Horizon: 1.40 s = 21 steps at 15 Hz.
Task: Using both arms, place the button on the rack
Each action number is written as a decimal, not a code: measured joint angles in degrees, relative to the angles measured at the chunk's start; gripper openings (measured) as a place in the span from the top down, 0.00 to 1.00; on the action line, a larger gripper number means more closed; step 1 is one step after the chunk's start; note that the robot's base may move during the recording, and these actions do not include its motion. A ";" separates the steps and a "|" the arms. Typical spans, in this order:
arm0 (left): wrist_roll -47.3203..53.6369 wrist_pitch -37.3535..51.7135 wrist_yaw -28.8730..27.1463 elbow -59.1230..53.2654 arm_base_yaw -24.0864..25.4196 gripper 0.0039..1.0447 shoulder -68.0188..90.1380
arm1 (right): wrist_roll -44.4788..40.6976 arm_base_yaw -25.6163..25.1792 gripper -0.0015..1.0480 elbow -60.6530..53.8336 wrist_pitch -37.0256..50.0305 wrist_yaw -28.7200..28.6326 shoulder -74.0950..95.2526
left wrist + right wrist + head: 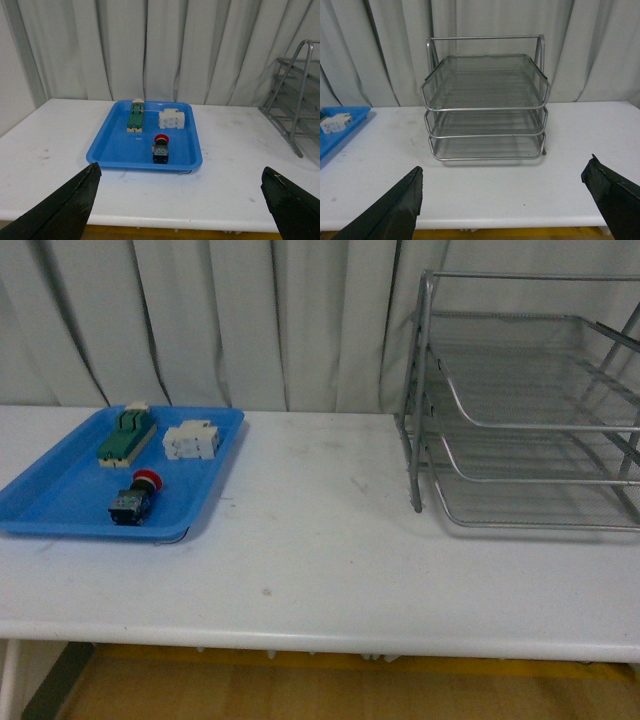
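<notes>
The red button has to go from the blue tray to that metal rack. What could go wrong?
The button is small and lies near a white block in the blue tray, so the open left gripper might grab the wrong part. The rack stands across the table; passing the button to the right gripper could drop it.

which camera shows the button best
The left wrist view: the button lies near the middle of the picture in the blue tray, red cap and dark body clear. The front view shows the button about as large, far left. The right wrist view misses it.
</notes>
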 joint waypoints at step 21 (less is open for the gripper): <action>0.00 0.00 0.02 0.00 0.00 0.06 0.00 | -0.02 0.00 0.06 0.00 0.00 0.00 0.00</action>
